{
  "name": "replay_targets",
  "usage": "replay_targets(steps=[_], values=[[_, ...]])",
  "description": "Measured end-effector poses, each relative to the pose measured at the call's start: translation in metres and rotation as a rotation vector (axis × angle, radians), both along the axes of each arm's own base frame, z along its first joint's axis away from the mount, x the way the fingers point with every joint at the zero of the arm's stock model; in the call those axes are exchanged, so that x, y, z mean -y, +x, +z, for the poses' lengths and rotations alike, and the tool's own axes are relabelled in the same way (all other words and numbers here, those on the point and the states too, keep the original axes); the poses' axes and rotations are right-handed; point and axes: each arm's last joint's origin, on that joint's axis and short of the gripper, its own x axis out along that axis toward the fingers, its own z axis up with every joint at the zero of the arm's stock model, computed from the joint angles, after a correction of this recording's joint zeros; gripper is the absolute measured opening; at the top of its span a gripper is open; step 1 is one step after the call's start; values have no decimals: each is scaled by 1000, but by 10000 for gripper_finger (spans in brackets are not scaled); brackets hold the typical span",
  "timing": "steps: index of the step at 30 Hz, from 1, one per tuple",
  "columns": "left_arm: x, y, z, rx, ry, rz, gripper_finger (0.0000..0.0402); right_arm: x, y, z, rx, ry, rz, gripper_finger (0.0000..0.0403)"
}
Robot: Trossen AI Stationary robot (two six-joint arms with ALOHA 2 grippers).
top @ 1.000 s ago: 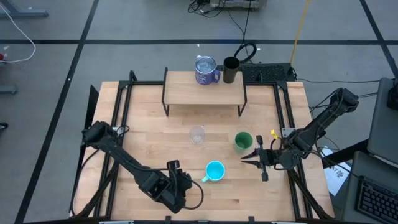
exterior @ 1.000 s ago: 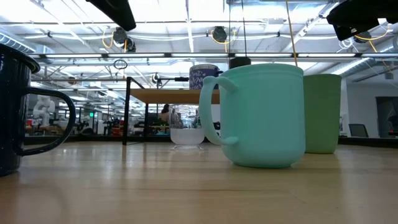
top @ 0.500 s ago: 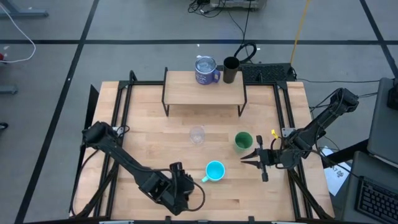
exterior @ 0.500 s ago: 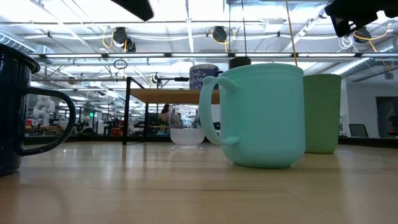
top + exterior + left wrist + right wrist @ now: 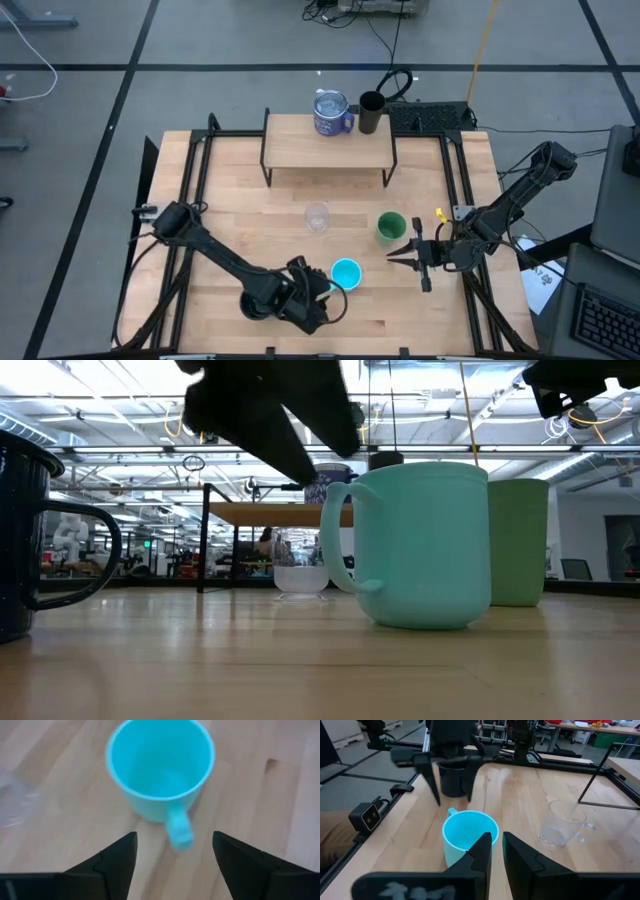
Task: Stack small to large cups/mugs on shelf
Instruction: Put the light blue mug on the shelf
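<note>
The cyan mug (image 5: pixel 346 272) stands on the table near the front, its handle (image 5: pixel 179 827) toward my left gripper (image 5: pixel 174 845). That gripper is open, slants down, and has a finger on each side of the handle's free end, touching nothing. The green cup (image 5: pixel 391 227) and the clear glass (image 5: pixel 317 217) stand mid-table. The blue-purple mug (image 5: pixel 330 113) and the black tumbler (image 5: pixel 371 112) stand on the shelf (image 5: pixel 300 148). The dark handled mug (image 5: pixel 452 779) stands left of my left gripper. My right gripper (image 5: pixel 398 252) hovers shut, right of the cyan mug.
The shelf stands on thin black legs at the table's far middle. Black rails run along the table's left and right sides (image 5: pixel 462 190). Bare wood lies between the shelf and the glass and along the front right.
My left gripper has travelled toward the table's right edge and down, turning as it went, until it reached the cyan mug's handle. In the low view it has dropped into sight above and left of that mug. The mugs have stayed put.
</note>
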Motion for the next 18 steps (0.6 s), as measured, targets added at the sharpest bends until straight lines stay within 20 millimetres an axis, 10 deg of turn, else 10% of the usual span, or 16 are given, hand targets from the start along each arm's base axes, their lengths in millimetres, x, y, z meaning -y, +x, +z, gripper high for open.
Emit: replay_targets(steps=[18], values=[[-5, 13, -22, 33, 75, 40, 234, 0, 0, 0, 1, -10, 4, 36]])
